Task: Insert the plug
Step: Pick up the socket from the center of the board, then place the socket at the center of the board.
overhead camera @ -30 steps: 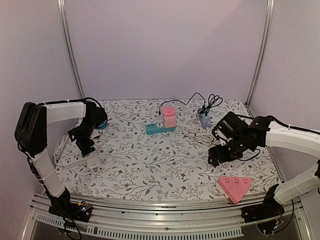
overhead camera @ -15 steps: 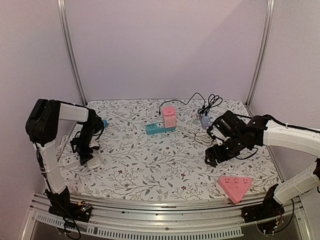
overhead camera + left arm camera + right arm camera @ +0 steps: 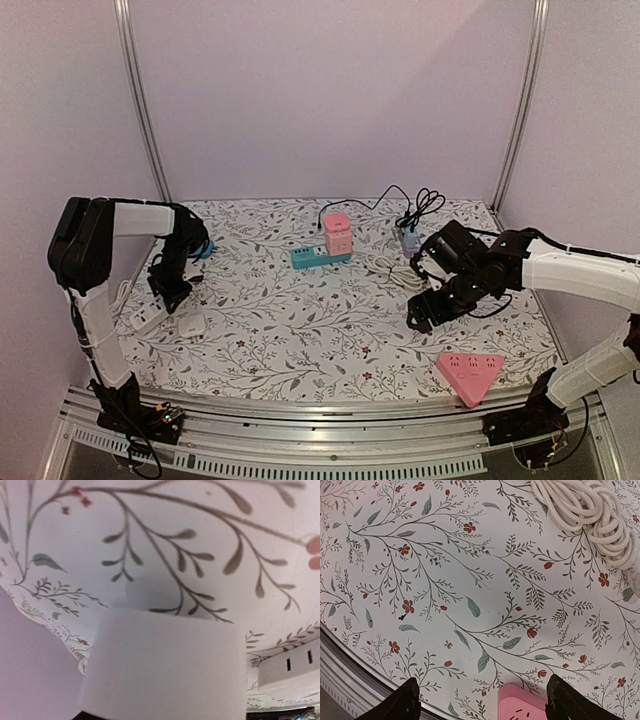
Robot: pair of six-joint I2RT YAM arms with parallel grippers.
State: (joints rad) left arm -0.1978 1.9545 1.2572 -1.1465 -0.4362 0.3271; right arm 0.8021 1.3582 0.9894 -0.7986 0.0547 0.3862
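Note:
A white plug [image 3: 190, 325] lies on the flowered cloth at the left, next to a white power strip [image 3: 140, 320]. My left gripper [image 3: 177, 300] reaches down at the far end of the power strip, beside the plug. In the left wrist view the white power strip fills the space where the jaws are and hides the fingers. The plug's slots [image 3: 295, 664] show just to its right. My right gripper [image 3: 428, 312] hangs open over bare cloth at the right. In its own view the right gripper [image 3: 482, 696] holds nothing.
A pink triangular socket [image 3: 468, 372] [image 3: 522, 702] lies near the front right edge. At the back stand a teal strip [image 3: 318, 257] with a pink cube [image 3: 338, 233], a purple strip [image 3: 410, 240] and a coiled white cable [image 3: 393, 268] [image 3: 590, 510].
The left arm has shifted its pose while its gripper came down and closed partway on the white power strip. The right gripper has drifted a little to the left and stayed open.

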